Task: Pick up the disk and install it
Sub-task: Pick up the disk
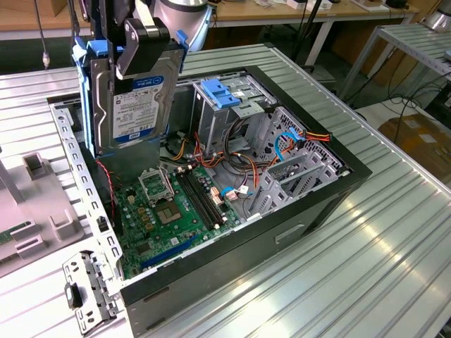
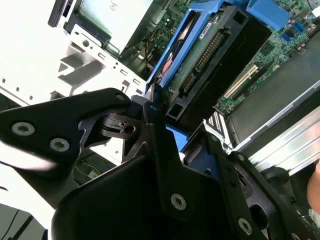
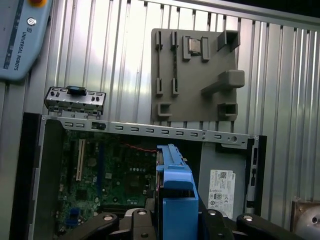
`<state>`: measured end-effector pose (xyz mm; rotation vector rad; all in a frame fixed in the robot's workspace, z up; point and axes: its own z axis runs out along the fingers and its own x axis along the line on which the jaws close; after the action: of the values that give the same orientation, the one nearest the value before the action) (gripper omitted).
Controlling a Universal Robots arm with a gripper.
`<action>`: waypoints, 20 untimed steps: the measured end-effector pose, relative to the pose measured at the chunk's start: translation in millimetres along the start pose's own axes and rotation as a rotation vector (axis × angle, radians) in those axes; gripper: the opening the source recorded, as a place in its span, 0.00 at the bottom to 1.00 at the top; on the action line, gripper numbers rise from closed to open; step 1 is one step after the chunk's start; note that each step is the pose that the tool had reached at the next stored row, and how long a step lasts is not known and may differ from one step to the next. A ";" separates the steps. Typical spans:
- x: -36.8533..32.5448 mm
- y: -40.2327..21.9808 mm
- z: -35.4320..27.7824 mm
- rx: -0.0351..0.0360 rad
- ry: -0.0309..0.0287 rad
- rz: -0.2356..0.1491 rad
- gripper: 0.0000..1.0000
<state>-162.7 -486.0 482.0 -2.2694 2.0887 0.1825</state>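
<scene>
Claw [image 1: 144, 48] is clamping shut on the one disk [image 1: 130, 113], gripping it by its blue carrier and holding it upright on edge, label facing the exterior camera. That disk is hanging in the air above one open computer case [image 1: 310, 204], which is lying on its side on the ribbed metal counter [image 1: 352, 267]. Inside the case, one green motherboard [image 1: 169, 211] is lying flat below the disk, and one tall metal drive cage [image 1: 243, 116] bearing one blue latch [image 1: 220, 93] is standing toward the exterior view's right of it. Outside the case, one grey fixture plate [image 3: 195, 75] and one small metal bracket [image 3: 75, 97] are lying on the counter, apart from each other.
</scene>
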 end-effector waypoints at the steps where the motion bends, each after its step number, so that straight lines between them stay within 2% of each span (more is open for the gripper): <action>1: 0.6 -0.3 -0.1 0.0000 0.0001 0.000 0.37; 20: 16.5 -6.3 -2.3 -0.0001 0.0001 0.000 0.37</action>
<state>-155.0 -502.1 482.0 -2.2695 2.0888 0.1825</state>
